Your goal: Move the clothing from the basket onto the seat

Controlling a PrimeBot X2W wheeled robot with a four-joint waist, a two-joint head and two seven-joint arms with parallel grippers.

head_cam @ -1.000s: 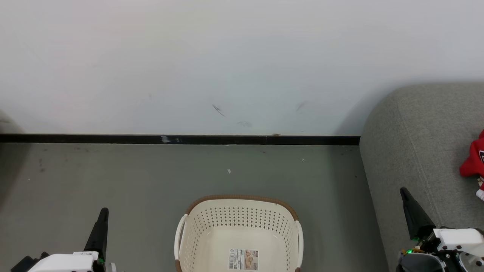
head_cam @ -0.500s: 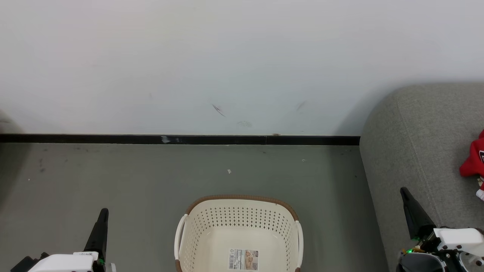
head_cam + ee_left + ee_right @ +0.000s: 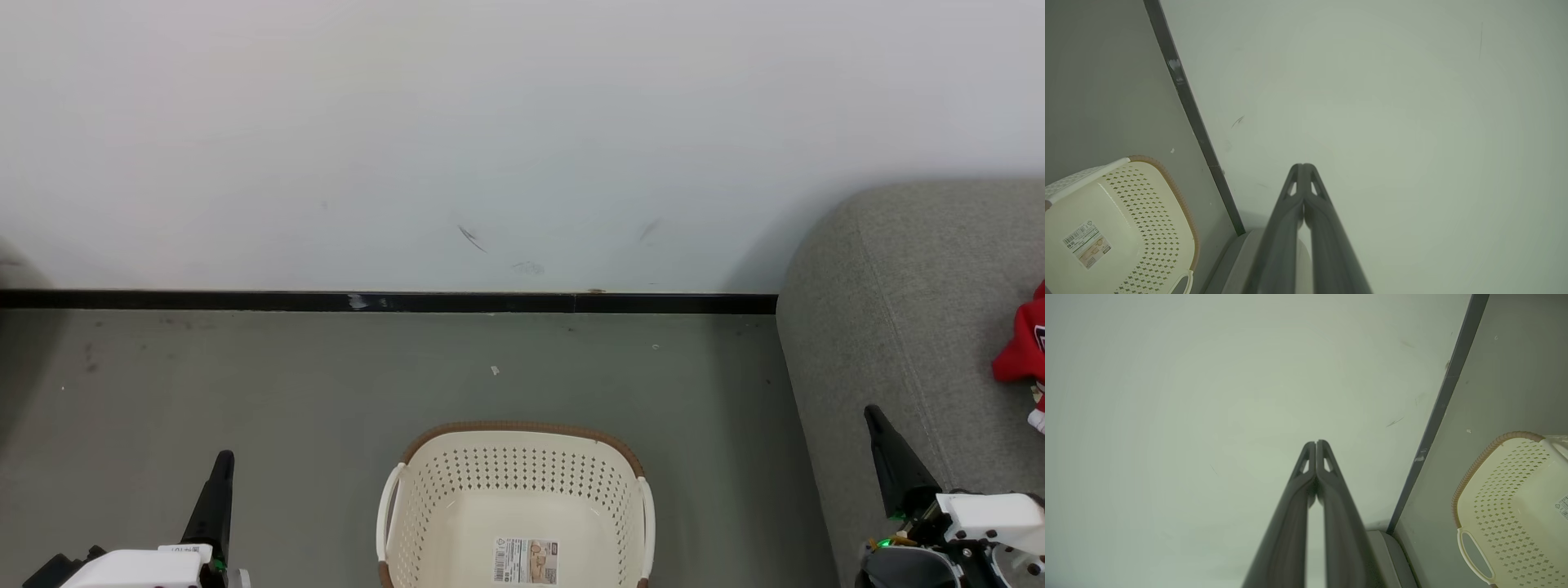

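Clothing (image 3: 1024, 347): red bundle w/ bits of white. It lies on top of the seat (image 3: 898, 286), well in from the seat's rounded far-left corner. Head view's right edge cuts it off, so can't tell how much of it there is. Seat is grey woven fabric and stands on the floor (image 3: 326, 384) at the right, next to the wall (image 3: 490, 122).

Basket (image 3: 522, 428): cream, perforated, brown rim. It stands upright on the floor btwn the two arms, near the seat's left side but not touching it, and apart from the black baseboard (image 3: 408, 301). Its bare bottom shows, w/ a label sticker (image 3: 526, 560) on it. Left wrist view has the basket (image 3: 1182, 212) at lower left. Right wrist view has it (image 3: 1470, 473) at lower right.

Left jaws: fully closed, fingers (image 3: 1290, 228) pressed together tip to tip, nothing btwn them. In head view they (image 3: 214, 498) sit over bare floor left of the basket, pointing toward the wall.

Right jaws: closed too, fingers (image 3: 1339, 522) meeting at the tips, holding nothing. Head view shows them (image 3: 894, 465) over the seat's near-left edge, apart from the clothing.
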